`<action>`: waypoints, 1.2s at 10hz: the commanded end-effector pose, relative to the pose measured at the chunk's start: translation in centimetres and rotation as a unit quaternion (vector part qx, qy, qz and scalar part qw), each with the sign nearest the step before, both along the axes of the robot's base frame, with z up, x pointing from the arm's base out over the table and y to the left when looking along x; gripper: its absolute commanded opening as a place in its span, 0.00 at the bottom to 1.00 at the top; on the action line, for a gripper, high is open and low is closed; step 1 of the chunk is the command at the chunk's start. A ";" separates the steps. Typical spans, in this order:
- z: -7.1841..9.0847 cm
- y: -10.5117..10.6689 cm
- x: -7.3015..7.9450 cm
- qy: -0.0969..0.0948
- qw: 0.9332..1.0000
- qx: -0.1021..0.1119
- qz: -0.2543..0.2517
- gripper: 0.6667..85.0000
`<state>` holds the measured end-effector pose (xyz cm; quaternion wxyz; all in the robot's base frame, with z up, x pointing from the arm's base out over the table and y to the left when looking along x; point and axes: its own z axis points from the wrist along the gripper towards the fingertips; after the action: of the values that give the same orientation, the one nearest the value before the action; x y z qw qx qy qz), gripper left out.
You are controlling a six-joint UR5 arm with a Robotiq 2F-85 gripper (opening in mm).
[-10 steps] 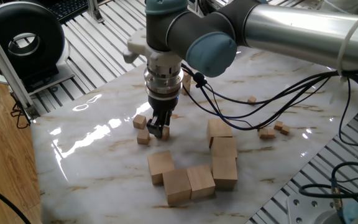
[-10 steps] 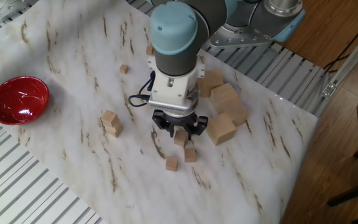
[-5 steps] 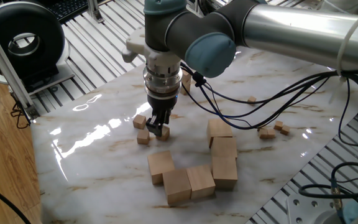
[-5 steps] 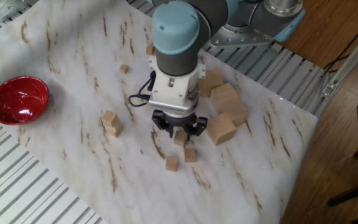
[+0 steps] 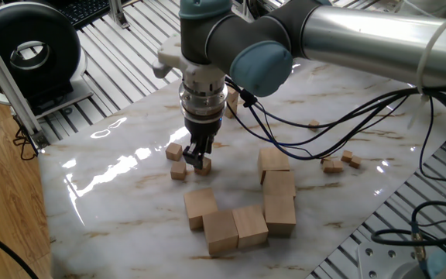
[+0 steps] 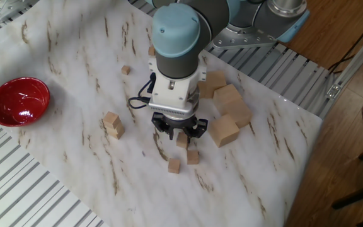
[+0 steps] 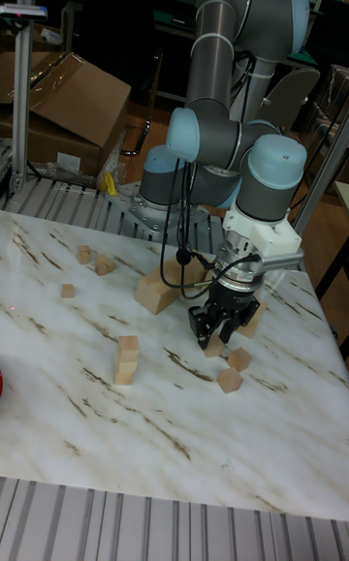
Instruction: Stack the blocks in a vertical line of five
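We see the gripper (image 6: 181, 133) half open over 1 block (image 6: 182, 140), partly hiding it, above the marble table (image 6: 62, 157).

Layout of the marble table (image 6: 74, 157). The gripper (image 6: 181, 135) stands over one small block (image 6: 182, 141) near the table's middle. Two more small blocks (image 6: 193, 156) (image 6: 174, 165) lie just beside it, toward the near edge. A stack of two blocks (image 6: 113, 123) stands to the left; the bowl (image 6: 17, 101) farther left. The large cubes (image 6: 224, 129) cluster to the right, behind the gripper.
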<state>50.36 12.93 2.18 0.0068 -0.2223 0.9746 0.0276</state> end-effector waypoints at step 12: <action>0.7 0.3 -0.1 0.002 1.000 0.008 -0.002 0.57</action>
<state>50.16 13.09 2.67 0.0065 -0.2224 0.9745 0.0308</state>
